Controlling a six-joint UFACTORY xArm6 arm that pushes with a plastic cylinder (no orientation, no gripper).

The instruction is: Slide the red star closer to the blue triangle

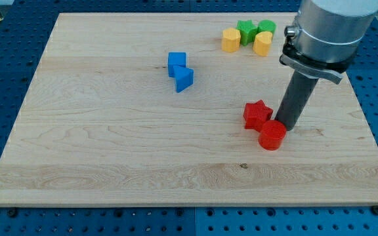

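Note:
The red star (pixel 256 114) lies right of the board's middle. The blue triangle (pixel 184 79) sits up and to the left of it, touching a blue cube (pixel 176 63) above it. My tip (pixel 287 126) rests on the board just right of the red star and a red cylinder (pixel 272 135), close to or touching both. The rod rises from it to the arm's grey body at the view's top right.
A yellow hexagon (pixel 230 40), a green star (pixel 246 30), a yellow block (pixel 262 43) and a green block (pixel 266 27) cluster near the board's top edge. The wooden board (pixel 110 151) lies on a blue perforated table.

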